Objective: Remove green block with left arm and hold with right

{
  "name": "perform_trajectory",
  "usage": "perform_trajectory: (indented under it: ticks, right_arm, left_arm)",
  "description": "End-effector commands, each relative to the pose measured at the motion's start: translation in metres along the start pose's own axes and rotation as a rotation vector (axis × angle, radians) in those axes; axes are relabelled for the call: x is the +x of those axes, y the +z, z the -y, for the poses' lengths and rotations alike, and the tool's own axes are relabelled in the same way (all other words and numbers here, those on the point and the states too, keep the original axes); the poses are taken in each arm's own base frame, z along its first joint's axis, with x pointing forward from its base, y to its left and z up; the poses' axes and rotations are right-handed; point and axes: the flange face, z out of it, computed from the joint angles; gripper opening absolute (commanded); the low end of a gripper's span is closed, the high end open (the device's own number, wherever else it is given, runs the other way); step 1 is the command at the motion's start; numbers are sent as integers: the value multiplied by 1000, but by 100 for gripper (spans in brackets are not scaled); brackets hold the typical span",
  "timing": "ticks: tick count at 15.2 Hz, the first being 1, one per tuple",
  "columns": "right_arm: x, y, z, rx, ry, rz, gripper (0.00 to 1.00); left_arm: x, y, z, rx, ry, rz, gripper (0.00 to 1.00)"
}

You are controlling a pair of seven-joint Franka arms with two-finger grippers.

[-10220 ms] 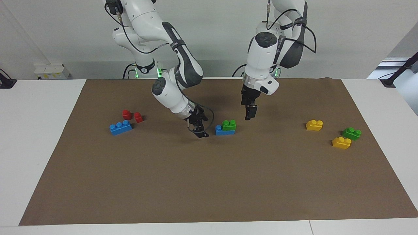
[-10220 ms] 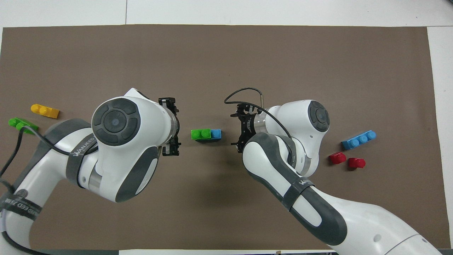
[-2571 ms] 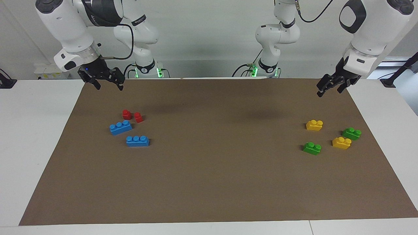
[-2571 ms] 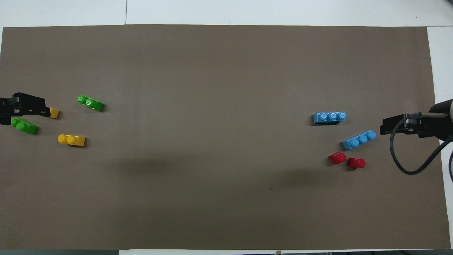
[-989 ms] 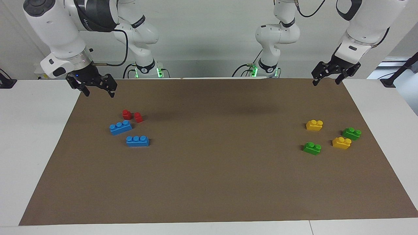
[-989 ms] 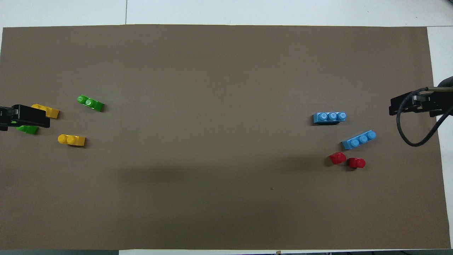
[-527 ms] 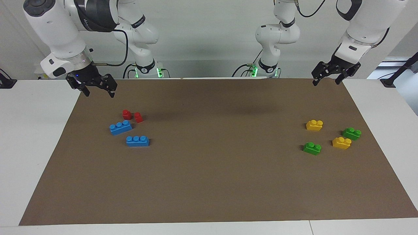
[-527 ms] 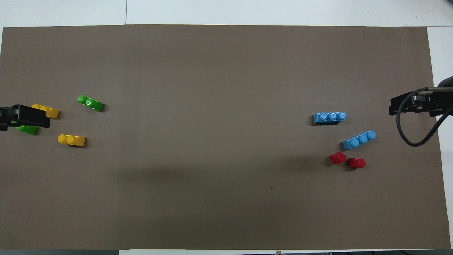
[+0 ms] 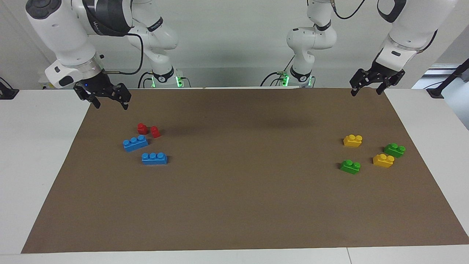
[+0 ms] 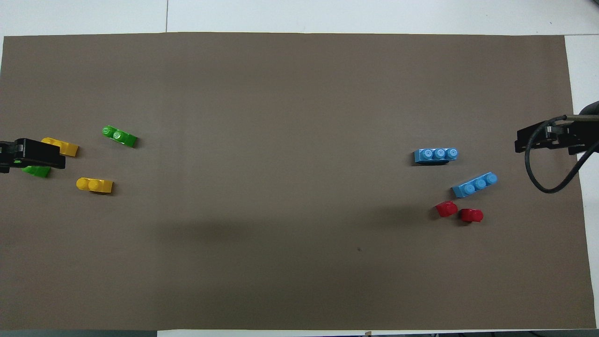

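Observation:
Two green blocks lie on the brown mat (image 9: 234,205) at the left arm's end. One green block (image 9: 350,166) (image 10: 120,136) is toward the mat's middle. The other green block (image 9: 394,149) (image 10: 36,172) is partly covered by my left gripper in the overhead view. My left gripper (image 9: 366,91) (image 10: 32,154) hangs open and empty, high over the mat's end by the green blocks. My right gripper (image 9: 111,105) (image 10: 545,139) hangs open and empty over the mat's edge at the right arm's end.
Two yellow bricks (image 9: 353,140) (image 9: 383,160) lie among the green ones. At the right arm's end lie two blue three-stud bricks (image 9: 135,143) (image 9: 154,158) and two small red pieces (image 9: 142,128) (image 9: 155,131).
Earlier a green block sat on a blue brick mid-mat between both grippers. Now the two lie apart at opposite ends, and both arms have drawn back and risen. Nothing moved in the last second.

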Motion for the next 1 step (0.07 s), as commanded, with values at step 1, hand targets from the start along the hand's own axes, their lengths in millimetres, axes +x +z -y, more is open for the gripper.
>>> perform_trajectory:
  ticks: [1]
  right_arm:
    - [0, -2, -3, -13, -11, 13, 100]
  left_arm:
    - [-5, -6, 1, 19, 13, -3, 100]
